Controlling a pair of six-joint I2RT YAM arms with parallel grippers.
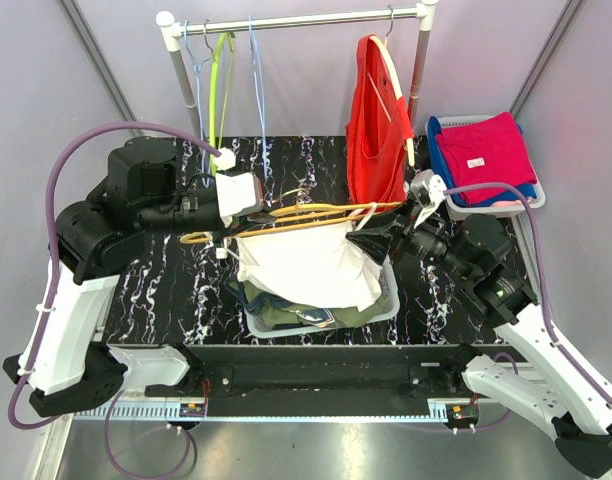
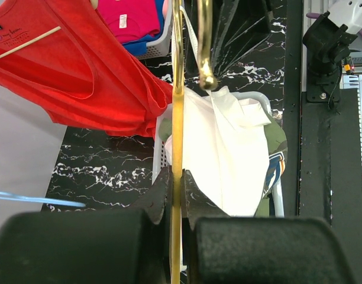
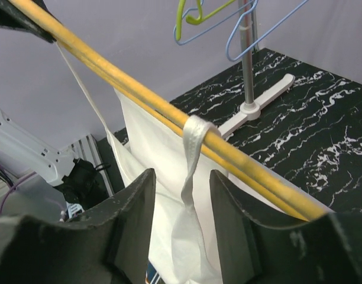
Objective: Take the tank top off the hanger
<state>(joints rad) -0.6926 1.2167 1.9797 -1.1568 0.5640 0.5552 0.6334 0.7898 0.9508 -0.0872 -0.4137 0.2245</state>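
Tank top (image 1: 306, 265) still on hanger (image 1: 316, 212); L gripper (image 2: 176, 183) clamps hanger, R gripper (image 3: 182, 174) open astride right strap (image 3: 193, 148). Strap removal pending.

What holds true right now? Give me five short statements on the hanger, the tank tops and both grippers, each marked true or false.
1. The left gripper is shut on the yellow hanger. True.
2. The white tank top is fully off the yellow hanger. False: its strap loops over the hanger's arm.
3. The right gripper is clamped on the strap. False: its jaws stand open, and the strap hangs between them.
4. The red tank top hangs from the rail. True.
5. The white tank top hangs over a basket of clothes. True.
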